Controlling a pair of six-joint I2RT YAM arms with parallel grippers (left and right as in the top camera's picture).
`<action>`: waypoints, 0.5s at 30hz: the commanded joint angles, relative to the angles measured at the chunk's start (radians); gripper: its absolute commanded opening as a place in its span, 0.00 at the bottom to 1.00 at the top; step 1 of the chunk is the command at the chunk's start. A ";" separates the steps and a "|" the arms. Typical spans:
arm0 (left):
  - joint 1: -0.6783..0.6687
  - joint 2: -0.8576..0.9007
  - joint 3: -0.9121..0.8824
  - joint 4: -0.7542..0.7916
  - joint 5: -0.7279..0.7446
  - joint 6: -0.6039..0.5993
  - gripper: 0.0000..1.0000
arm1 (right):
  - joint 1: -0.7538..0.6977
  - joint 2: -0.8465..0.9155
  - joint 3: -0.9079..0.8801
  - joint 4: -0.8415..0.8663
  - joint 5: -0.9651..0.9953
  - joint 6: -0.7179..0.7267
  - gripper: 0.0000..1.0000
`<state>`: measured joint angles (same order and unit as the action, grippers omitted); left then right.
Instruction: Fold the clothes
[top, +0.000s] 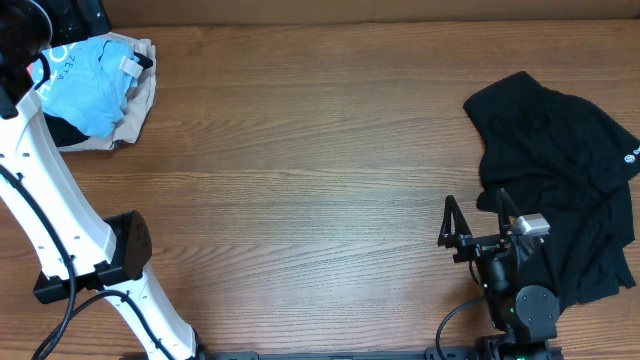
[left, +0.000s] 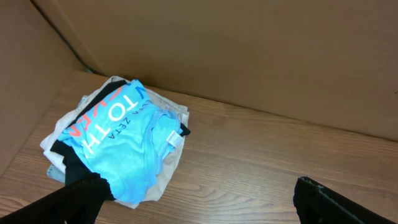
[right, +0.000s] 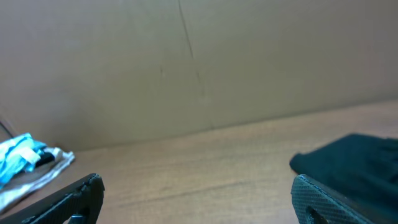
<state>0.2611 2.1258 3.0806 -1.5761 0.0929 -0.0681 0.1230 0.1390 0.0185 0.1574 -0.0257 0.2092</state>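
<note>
A crumpled black shirt (top: 560, 170) lies at the table's right side; its edge shows in the right wrist view (right: 364, 158). A folded pile topped by a light blue shirt (top: 85, 85) sits at the far left corner, also in the left wrist view (left: 124, 143). My right gripper (top: 475, 222) is open and empty, just left of the black shirt's lower part; its fingers (right: 199, 205) stand wide apart. My left gripper (left: 202, 208) is open and empty, raised high above the table.
A brown cardboard wall (left: 249, 56) runs along the table's far edge. The wooden table (top: 300, 180) stretches between the pile and the black shirt. My left arm's white links (top: 45, 190) cross the left edge.
</note>
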 joint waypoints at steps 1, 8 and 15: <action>-0.007 0.002 -0.003 0.002 -0.003 0.019 1.00 | -0.006 -0.014 -0.010 0.029 0.006 0.000 1.00; -0.007 0.002 -0.003 0.002 -0.003 0.019 1.00 | -0.006 -0.057 -0.010 -0.020 0.006 0.000 1.00; -0.007 0.002 -0.003 0.002 -0.003 0.019 1.00 | -0.006 -0.137 -0.010 -0.142 0.005 0.000 1.00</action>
<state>0.2611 2.1258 3.0806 -1.5757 0.0929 -0.0681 0.1230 0.0299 0.0185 0.0418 -0.0257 0.2092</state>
